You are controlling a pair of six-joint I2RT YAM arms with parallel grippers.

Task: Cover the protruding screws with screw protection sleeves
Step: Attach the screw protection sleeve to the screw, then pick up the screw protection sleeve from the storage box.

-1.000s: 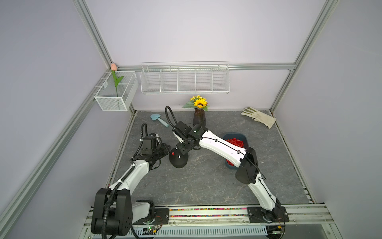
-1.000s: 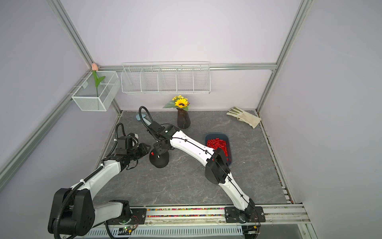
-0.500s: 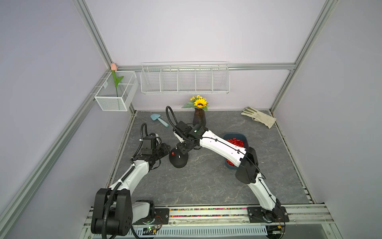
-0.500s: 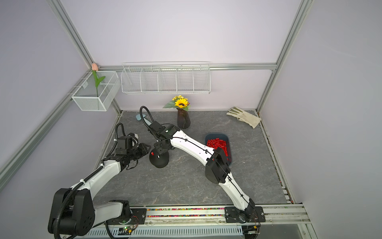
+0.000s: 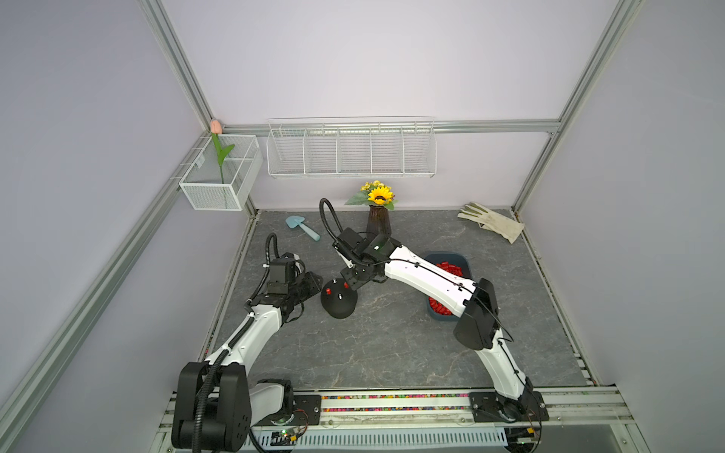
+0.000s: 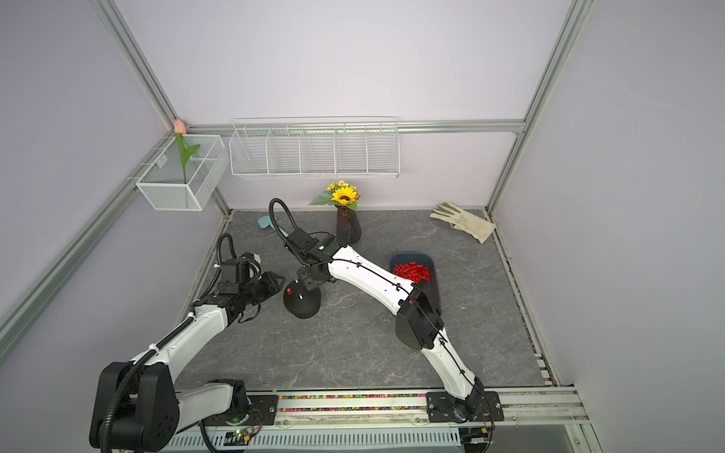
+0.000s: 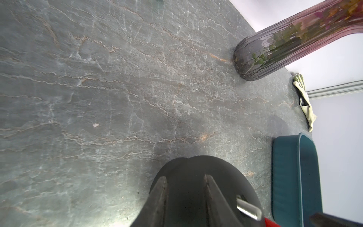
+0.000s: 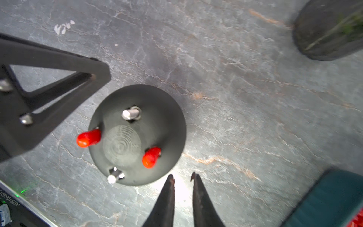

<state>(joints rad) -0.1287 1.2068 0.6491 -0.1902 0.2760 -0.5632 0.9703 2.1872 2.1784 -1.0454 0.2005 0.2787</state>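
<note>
Grey slab point(image 8: 245, 94): dome point(image 8: 157, 121) wears two red sleeves point(image 8: 88, 138); both arms' jaws parted, empty

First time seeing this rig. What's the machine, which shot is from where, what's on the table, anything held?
Two white robot arms stand on a rail beside the table, each ending in a two-finger gripper. Two pictures come from an overhead stereo camera; the close-ups come from a camera on each wrist. On the table: a black dome with two bare screws and two under red sleeves, a blue tray of spare sleeves, a sunflower vase, a glove, a small shovel. The left gripper and right gripper are slightly open, empty.
</note>
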